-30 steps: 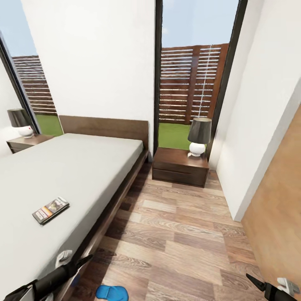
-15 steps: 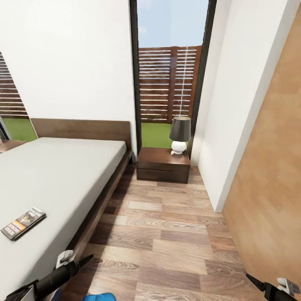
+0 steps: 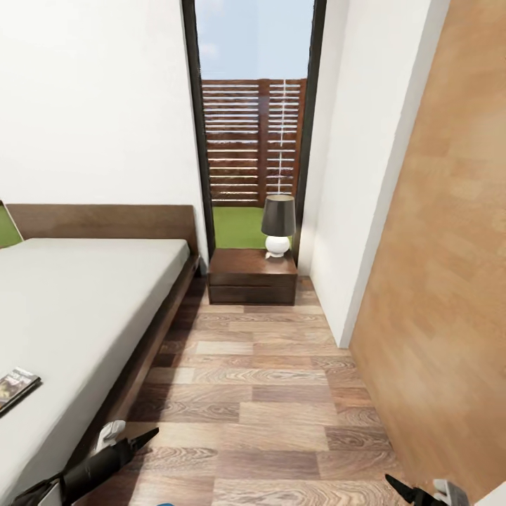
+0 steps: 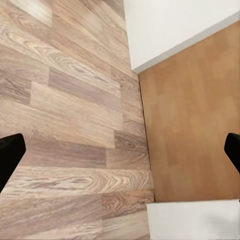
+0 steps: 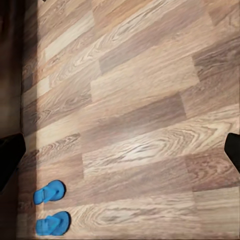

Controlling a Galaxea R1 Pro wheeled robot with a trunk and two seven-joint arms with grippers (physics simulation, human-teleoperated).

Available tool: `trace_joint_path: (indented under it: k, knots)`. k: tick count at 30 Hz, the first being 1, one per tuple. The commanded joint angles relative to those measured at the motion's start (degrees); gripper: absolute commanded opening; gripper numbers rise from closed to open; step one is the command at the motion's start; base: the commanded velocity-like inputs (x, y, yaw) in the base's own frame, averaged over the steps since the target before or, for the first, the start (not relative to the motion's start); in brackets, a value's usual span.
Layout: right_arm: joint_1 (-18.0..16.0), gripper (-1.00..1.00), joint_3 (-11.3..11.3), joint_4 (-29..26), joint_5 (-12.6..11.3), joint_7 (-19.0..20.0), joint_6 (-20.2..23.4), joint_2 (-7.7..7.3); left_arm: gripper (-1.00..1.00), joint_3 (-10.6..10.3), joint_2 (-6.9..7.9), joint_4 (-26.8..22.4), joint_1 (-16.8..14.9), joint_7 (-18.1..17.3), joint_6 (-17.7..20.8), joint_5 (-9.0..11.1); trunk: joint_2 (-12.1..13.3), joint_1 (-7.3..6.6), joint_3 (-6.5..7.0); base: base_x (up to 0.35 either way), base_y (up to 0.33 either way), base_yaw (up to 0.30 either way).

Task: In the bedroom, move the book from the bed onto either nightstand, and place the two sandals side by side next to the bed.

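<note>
While book (image 3: 14,386) lettering stays unreadable, sandals (image 5: 50,207) side by side on floor (image 5: 140,115)

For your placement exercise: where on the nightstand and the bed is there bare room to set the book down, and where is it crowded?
The nightstand top is bare on its left and front; only the lamp at the back right corner crowds it. The bed is bare from the headboard down to the book near its left edge. The floor between bed and wall is bare except for the blue sandals.

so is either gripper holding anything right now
Nothing is held: both grippers are open and empty, left gripper, right gripper above bare floor.
</note>
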Motion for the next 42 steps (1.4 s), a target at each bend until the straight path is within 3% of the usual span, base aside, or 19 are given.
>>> trace_joint_path:
  k: [1, 3, 4, 5, 6, 7, 8, 10, 15, 19, 20, 21, 23, 26, 28, 29, 33, 37, 42]
  knots:
    - [0.0, 1.00, 0.1, 0.4, 0.4, -1.3, -0.7, 1.43, 1.00, -0.2, -0.14, 0.0, 0.0, 0.2, 0.6, 0.5, 0.0, -0.01, -0.05, 0.000, 0.000, -0.035]
    - [0.0, 1.00, 0.2, 1.3, 6.0, -8.2, -3.1, 5.83, 1.00, -0.2, -0.57, 0.0, 0.0, 1.5, 0.6, 0.5, 0.0, -0.01, -0.05, 0.000, 0.000, -0.018]
    - [0.0, 1.00, 0.2, 1.6, 7.8, -10.1, -3.5, 6.76, 1.00, -0.2, -0.65, 0.0, 0.0, 1.7, 0.6, 0.5, 0.0, -0.01, -0.05, 0.000, 0.000, -0.011]
    - [0.0, 1.00, 0.2, 2.3, 12.1, -13.6, -4.0, 8.44, 1.00, -0.2, -0.81, 0.0, 0.0, 2.0, 0.6, 0.5, 0.0, -0.01, -0.05, 0.000, 0.000, -0.007]
    - [0.0, 1.00, 0.2, 2.7, 14.3, -15.3, -4.2, 9.21, 1.00, -0.2, -0.87, 0.0, 0.0, 2.1, 0.6, 0.5, 0.0, -0.01, -0.05, 0.000, 0.000, -0.006]
    - [0.0, 1.00, 0.2, 4.2, 21.2, -19.5, -4.8, 11.43, 1.00, -0.2, -1.05, 0.0, 0.0, 2.4, 0.5, 0.5, 0.0, -0.01, -0.05, 0.000, 0.000, -0.003]
    - [0.0, 1.00, 0.2, 5.1, 25.5, -21.6, -5.1, 12.61, 1.00, -0.2, -1.19, 0.0, 0.0, 2.5, 0.5, 0.5, 0.0, -0.01, -0.05, 0.000, 0.000, -0.002]
    - [0.0, 1.00, 0.2, 6.0, 30.7, -23.7, -5.5, 13.77, 1.00, -0.2, -1.57, 0.0, 0.0, 2.6, 0.5, 0.5, 0.0, -0.01, -0.05, 0.000, 0.000, -0.001]
    - [0.0, 1.00, -0.2, 6.8, 36.3, -25.7, -7.7, 14.65, 1.00, -0.2, -2.01, 0.2, 0.0, 3.3, 0.5, 0.5, 0.0, -0.01, -0.05, 0.000, 0.000, 0.000]
    - [0.0, 1.00, -0.4, 6.7, 36.7, -25.9, -8.2, 14.46, 1.00, -0.3, -3.20, 2.7, 0.0, 8.6, -2.1, 0.4, 0.0, -0.01, -0.05, 0.000, 0.000, 0.000]
    - [0.0, 1.00, -0.4, 6.6, 36.8, -25.9, -8.3, 14.41, 1.00, -0.3, -3.74, 3.6, 0.0, 11.1, -3.9, 0.4, 0.0, -0.01, -0.05, 0.000, 0.000, 0.000]
    - [0.0, 1.00, -0.5, 6.5, 36.9, -25.9, -8.4, 14.35, 1.00, -0.8, -4.88, 5.5, 0.0, 17.1, -8.3, 0.4, 0.0, -0.01, -0.05, 0.000, 0.000, 0.000]
    - [0.0, 1.00, -0.5, 6.4, 36.9, -25.9, -8.4, 14.31, 1.00, -2.1, -5.61, 7.2, 0.0, 21.9, -11.5, 0.3, 0.0, -0.01, -0.05, 0.000, 0.000, 0.000]
    - [0.0, 1.00, -0.5, 6.3, 36.9, -25.9, -8.8, 14.29, 1.00, -6.9, -6.47, 8.6, 0.2, 28.9, -15.4, -0.6, 0.0, -0.01, -0.05, 0.000, 0.000, 0.000]
    - [0.0, 1.00, -0.6, 6.3, 36.9, -25.9, -9.4, 14.28, 1.00, -14.6, -8.56, 9.1, 2.9, 35.0, -17.3, -6.0, 0.0, -0.01, -0.05, 0.000, 0.000, 0.000]
    - [0.0, 1.00, -0.6, 6.3, 36.9, -25.9, -9.5, 14.28, 1.00, -16.6, -9.55, 9.2, 3.8, 36.4, -17.6, -8.4, 0.0, -0.01, -0.05, 0.000, 0.000, 0.000]
    - [0.0, 1.00, -0.6, 6.2, 36.4, -25.9, -9.7, 14.27, 1.00, -19.8, -11.89, 9.4, 5.2, 43.1, -17.9, -16.6, 0.0, -0.01, -0.05, 0.000, 0.000, 0.000]
    - [0.0, 1.00, -0.6, 6.2, 35.1, -25.9, -9.7, 14.21, 1.00, -20.2, -12.27, 9.4, 5.4, 46.1, -18.0, -18.3, 0.0, -0.01, -0.05, 0.000, 0.000, 0.000]
    - [0.0, 1.00, -0.6, 6.2, 29.5, -25.9, -9.7, 14.19, 1.00, -20.4, -12.65, 9.4, 5.4, 47.1, -18.0, -19.0, 0.0, -0.01, -0.05, 0.000, 0.000, 0.000]
